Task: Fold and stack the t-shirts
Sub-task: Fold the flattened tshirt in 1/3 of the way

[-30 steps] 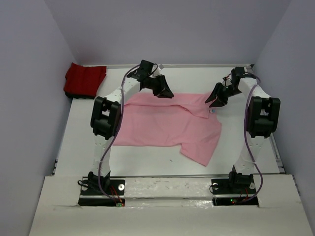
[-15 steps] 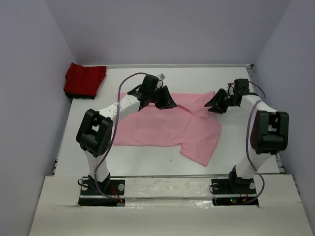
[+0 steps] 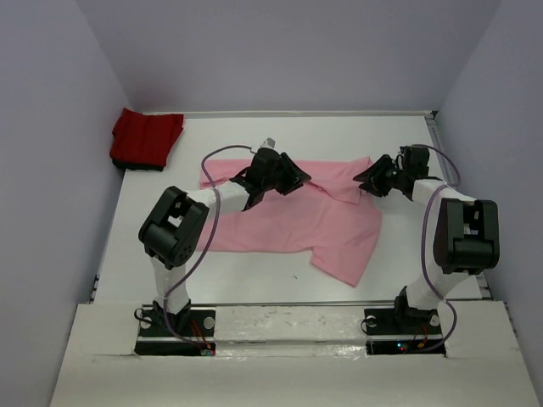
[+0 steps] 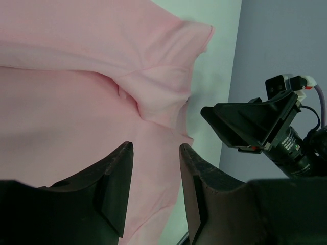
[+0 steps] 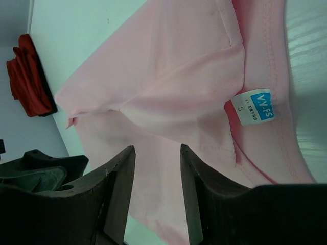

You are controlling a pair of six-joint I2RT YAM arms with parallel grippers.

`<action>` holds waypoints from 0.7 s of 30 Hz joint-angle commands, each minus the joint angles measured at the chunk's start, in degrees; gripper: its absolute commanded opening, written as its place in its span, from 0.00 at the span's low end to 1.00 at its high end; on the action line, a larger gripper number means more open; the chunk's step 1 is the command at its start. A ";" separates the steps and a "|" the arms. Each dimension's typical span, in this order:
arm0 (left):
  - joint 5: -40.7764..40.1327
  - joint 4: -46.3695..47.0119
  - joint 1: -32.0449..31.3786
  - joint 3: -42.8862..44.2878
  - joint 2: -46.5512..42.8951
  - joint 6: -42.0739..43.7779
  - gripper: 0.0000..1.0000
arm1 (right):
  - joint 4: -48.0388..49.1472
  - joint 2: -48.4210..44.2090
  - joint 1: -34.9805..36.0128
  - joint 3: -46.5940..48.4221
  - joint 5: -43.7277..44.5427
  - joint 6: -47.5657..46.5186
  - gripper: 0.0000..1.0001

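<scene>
walls [image 3: 297,51]: pale lilac | table [image 3: 339,136]: white | light: even, seemingly overhead

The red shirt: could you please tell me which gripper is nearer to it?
Left. The left gripper is over the pink shirt, right of the red shirt; the right gripper is much farther right.

There are two soft cloth t-shirts: one light pink short-sleeved shirt [image 3: 280,222] and one deep red shirt [image 3: 146,140]. One white worktop [image 3: 280,136] carries both. One blue-and-white size label [image 5: 254,107] shows. Two black two-finger tools: the left tool [image 3: 294,177] and the right tool [image 3: 367,181].
</scene>
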 commanded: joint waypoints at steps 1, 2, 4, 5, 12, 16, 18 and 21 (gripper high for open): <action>-2.48 7.67 -1.47 1.50 2.96 -2.68 0.50 | 5.57 -1.67 0.91 -1.14 1.18 1.14 0.46; -2.13 8.37 -1.74 2.37 3.49 -3.12 0.50 | 5.83 -2.11 1.43 -1.84 1.45 1.23 0.46; -2.12 9.17 -2.53 2.99 4.47 -3.74 0.50 | 6.45 -2.38 1.44 -2.37 2.15 1.31 0.46; -1.95 9.69 -2.79 3.69 5.51 -3.92 0.50 | 6.54 -2.29 1.44 -2.46 2.33 1.31 0.46; -2.04 10.14 -3.94 5.90 8.42 -4.53 0.49 | 6.89 -1.68 1.44 -2.20 2.86 1.23 0.46; -2.48 10.14 -4.20 6.07 9.21 -4.27 0.42 | 7.07 -1.59 1.44 -2.02 2.86 1.14 0.46; -2.39 9.96 -4.29 6.60 9.82 -3.83 0.39 | 6.98 -1.50 1.44 -1.85 2.59 1.05 0.46; -2.48 8.12 -4.64 7.83 10.97 -3.57 0.39 | 6.98 -1.33 1.44 -1.85 2.42 0.96 0.46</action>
